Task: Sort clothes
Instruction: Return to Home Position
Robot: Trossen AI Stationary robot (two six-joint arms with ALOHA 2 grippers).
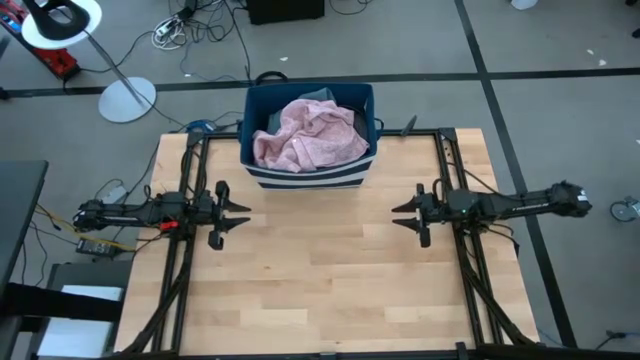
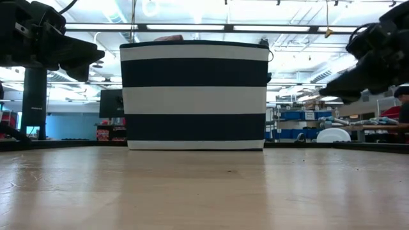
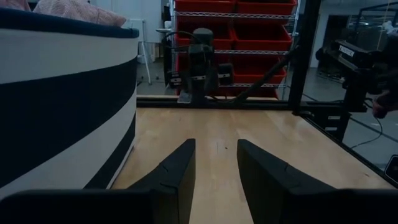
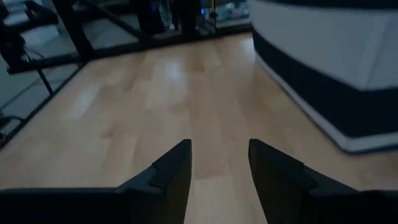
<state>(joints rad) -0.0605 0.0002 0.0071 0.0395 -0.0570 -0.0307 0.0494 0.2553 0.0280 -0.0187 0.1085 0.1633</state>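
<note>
1. Judging by the layout, the sorting has not begun and the clothes are still heaped unsorted in the bin. No garment shows on the boards of the bench (image 1: 320, 290).
2. The left gripper (image 1: 246, 215) hangs over the bench near its left edge, about halfway between the near and far edges, pointing inward. Its fingers are parted by a moderate gap and nothing is held between them.
3. The blue bin (image 1: 305, 180), dark blue with white stripes, stands upright at the middle of the far edge.
4. The bin holds the clothes. The pink shirt (image 1: 310, 135) is bunched on top and fills most of the opening, reaching about as high as the rim. A grey-teal piece (image 1: 320, 96) shows behind it against the far wall. Whatever lies underneath is hidden.
5. The right gripper (image 1: 395, 216) hangs near the right edge, level with the left one and facing it, well apart. Its fingers are parted by a similar gap and hold nothing.
6. The next move probably calls for an arm to reach into the bin and take out a garment to sort.
</note>
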